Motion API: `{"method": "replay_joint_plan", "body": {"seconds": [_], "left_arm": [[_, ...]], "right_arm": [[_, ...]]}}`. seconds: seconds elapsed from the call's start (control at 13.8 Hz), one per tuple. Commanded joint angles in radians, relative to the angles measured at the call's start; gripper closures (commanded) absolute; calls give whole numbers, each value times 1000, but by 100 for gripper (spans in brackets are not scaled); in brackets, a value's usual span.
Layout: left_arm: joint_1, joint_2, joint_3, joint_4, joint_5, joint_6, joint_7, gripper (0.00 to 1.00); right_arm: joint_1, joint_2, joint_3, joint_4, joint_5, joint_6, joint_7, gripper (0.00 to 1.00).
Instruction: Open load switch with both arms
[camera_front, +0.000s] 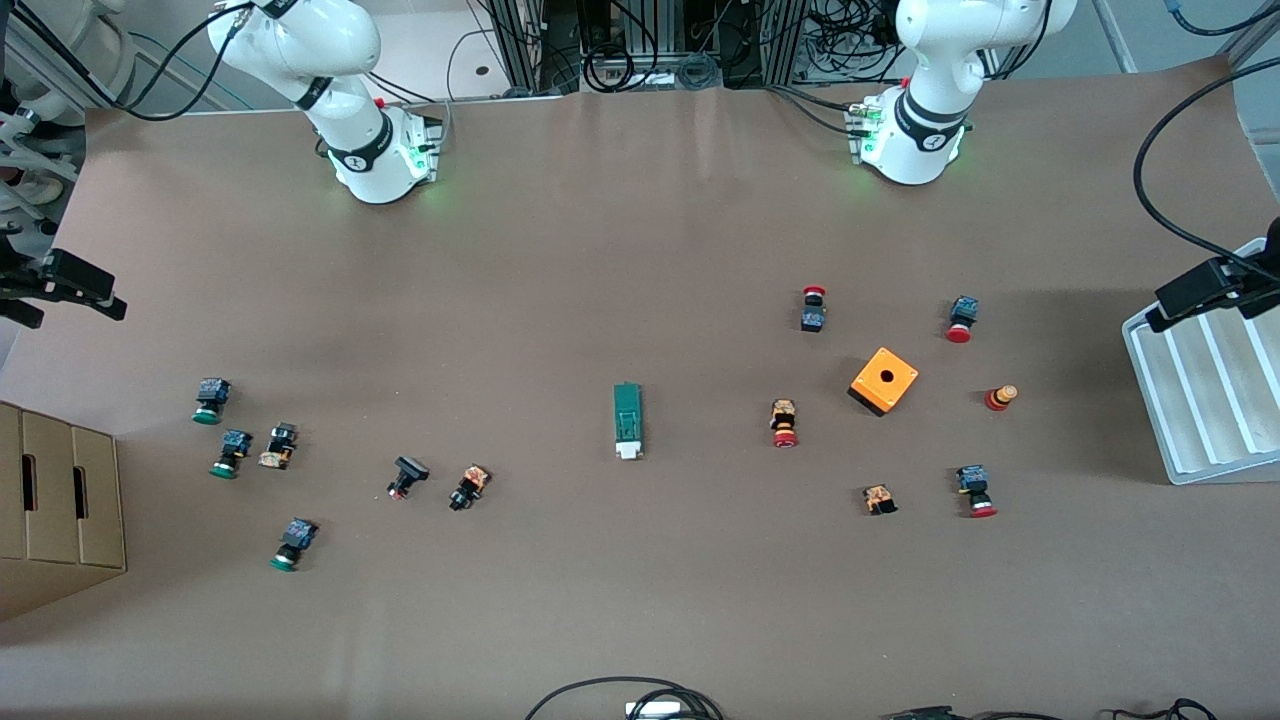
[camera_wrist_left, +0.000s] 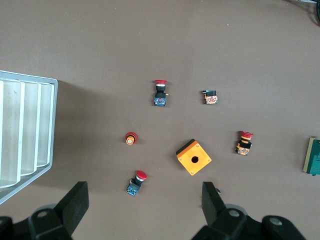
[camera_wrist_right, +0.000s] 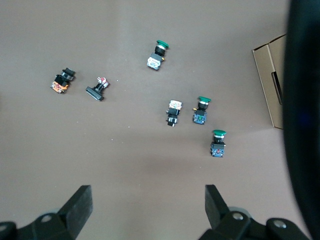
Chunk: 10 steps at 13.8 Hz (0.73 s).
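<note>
The load switch (camera_front: 628, 421), a slim green bar with a white block at its nearer end, lies flat in the middle of the table; one end of it shows in the left wrist view (camera_wrist_left: 314, 156). Only the lower parts of the right arm (camera_front: 330, 80) and the left arm (camera_front: 940, 90) show in the front view. My left gripper (camera_wrist_left: 145, 197) hangs open high over the table beside a red-capped button (camera_wrist_left: 136, 182). My right gripper (camera_wrist_right: 147, 200) is open too, high over bare table close to the green-capped buttons (camera_wrist_right: 218, 143). Neither holds anything.
An orange box with a hole (camera_front: 884, 380) and several red-capped buttons (camera_front: 785, 422) lie toward the left arm's end, with a white tray (camera_front: 1200, 400) at that edge. Several green-capped and black buttons (camera_front: 229, 453) and a cardboard box (camera_front: 55, 510) lie toward the right arm's end.
</note>
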<state>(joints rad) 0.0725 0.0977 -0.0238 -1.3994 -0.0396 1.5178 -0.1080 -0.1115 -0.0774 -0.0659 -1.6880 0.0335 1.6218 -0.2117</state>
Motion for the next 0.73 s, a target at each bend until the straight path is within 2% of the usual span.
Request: {"method": "replay_joint_plan", "body": {"seconds": [0.0,0.65], "left_arm": [[1,-6,1,4,-11,-7,-6,0],[-22,59,-5,0,1,-7,2,0]], "right_arm": [[1,-1,0,1,3,7,-9,0],[4,4,0,5,3,7,-8,0]]}}
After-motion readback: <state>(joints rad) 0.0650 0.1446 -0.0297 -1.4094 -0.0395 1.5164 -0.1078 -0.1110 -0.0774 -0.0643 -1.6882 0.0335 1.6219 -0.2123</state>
